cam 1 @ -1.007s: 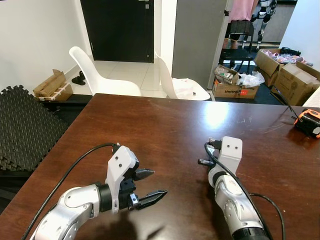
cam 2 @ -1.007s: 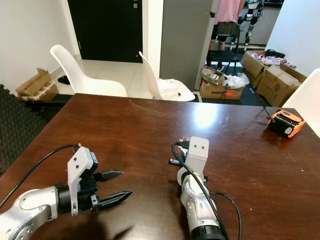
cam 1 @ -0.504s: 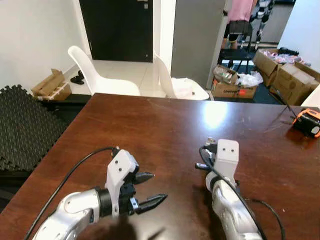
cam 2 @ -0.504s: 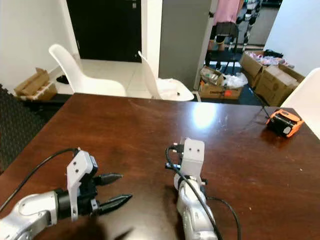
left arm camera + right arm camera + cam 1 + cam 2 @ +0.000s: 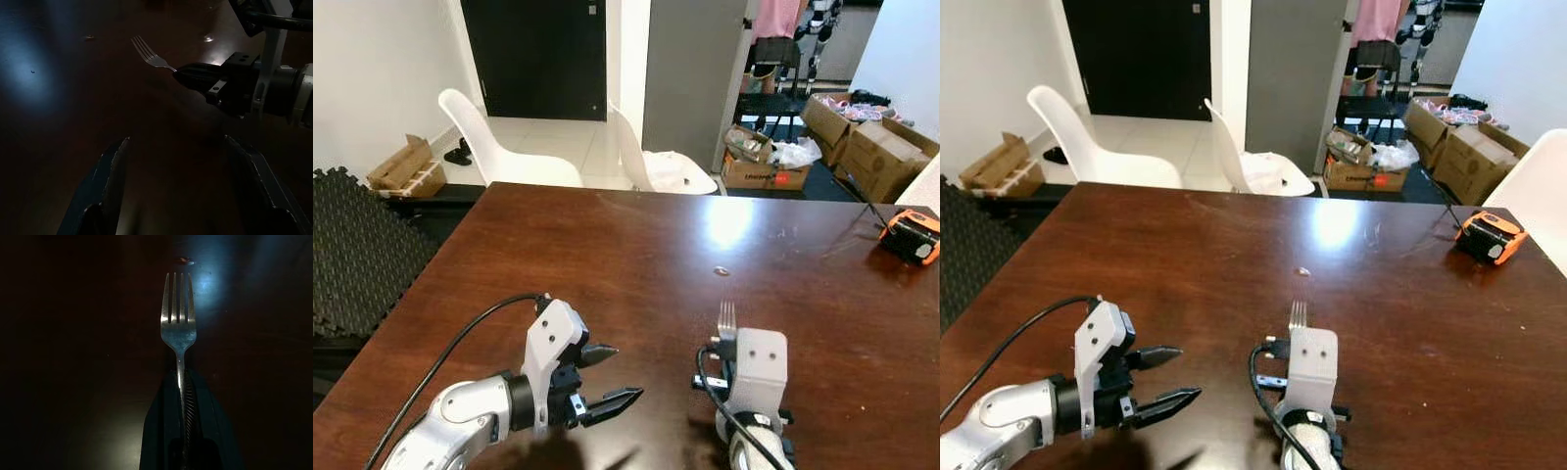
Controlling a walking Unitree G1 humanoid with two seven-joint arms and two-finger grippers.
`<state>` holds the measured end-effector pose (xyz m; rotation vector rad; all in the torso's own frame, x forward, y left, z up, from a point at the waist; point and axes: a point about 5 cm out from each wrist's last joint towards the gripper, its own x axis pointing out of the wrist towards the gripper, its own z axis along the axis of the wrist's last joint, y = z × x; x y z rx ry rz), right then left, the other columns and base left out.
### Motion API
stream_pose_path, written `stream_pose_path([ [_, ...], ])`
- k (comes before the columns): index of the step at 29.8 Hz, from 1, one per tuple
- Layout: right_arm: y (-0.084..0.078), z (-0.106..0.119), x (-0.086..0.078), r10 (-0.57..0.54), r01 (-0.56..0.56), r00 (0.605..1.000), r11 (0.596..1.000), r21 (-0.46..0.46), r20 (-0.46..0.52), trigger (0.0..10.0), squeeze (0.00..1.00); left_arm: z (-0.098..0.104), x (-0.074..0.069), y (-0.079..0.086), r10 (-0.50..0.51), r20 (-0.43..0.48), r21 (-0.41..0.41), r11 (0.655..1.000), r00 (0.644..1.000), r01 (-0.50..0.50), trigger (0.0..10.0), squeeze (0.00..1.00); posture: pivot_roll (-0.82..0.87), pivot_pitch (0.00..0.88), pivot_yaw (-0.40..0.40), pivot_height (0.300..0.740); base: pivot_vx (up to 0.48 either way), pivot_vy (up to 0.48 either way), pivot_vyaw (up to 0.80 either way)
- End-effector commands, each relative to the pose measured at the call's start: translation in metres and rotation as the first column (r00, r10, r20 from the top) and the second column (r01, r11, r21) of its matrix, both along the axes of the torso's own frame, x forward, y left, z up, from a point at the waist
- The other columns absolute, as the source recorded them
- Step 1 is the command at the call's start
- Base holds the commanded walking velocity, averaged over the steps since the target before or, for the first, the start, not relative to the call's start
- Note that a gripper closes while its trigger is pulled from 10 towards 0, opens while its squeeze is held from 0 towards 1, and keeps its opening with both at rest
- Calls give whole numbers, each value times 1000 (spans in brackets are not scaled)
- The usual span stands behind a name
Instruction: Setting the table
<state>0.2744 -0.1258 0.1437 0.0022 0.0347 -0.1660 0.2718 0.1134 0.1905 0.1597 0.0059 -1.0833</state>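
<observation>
A silver fork (image 5: 178, 328) sticks out forward from my right gripper (image 5: 195, 77), whose fingers are shut on its handle. Its tines (image 5: 726, 315) peek out past the white wrist block (image 5: 759, 360), low over the dark brown table (image 5: 646, 245) near its front edge. My left gripper (image 5: 605, 377) hovers over the table to the left of the fork. It is open, with nothing between its black fingertips (image 5: 1180, 397), and it points toward the right arm.
An orange and black tape measure (image 5: 913, 236) lies at the table's far right. A small crumb (image 5: 721, 270) sits mid-table. Two white chairs (image 5: 509, 147) stand behind the far edge, with cardboard boxes (image 5: 871, 147) and a person (image 5: 783, 29) beyond. Black foam mats (image 5: 362, 245) lie left.
The right arm has drawn back toward me and the fork's tines now show past the wrist block. The left gripper has stayed in place and open.
</observation>
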Motion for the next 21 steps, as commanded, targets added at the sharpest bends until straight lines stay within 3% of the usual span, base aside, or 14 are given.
stream_pose_path([
  [1, -4, -5, -5, -11, 11, 999, 1000, -11, -32, 10000, 0, -7, -2, 1, 3, -28, 18, 1000, 1000, -3, 10000, 0, 20, 179, 103, 740, 0, 0, 0],
  [7, -14, -15, -6, -34, 31, 996, 999, -42, -85, 10000, 0, -7, -1, 2, 8, -29, 22, 1000, 1000, -8, 10000, 0, 24, 178, 108, 740, 0, 0, 0],
  [8, -14, -15, -6, -35, 31, 996, 999, -43, -84, 10000, 1000, -7, -1, 2, 9, -29, 23, 1000, 1000, -9, 10000, 0, 24, 178, 109, 740, 0, 0, 0],
  [20, -21, -3, -3, -63, 61, 998, 993, -101, -14, 10000, 1000, -8, 0, 3, 13, -31, 25, 1000, 999, -12, 10000, 0, 21, 176, 111, 740, 0, 0, 0],
  [21, -22, 11, -1, -47, 56, 997, 988, -145, 69, 10000, 0, -9, 0, 3, 15, -31, 25, 1000, 999, -14, 10000, 0, 21, 176, 113, 740, 0, 0, 0],
])
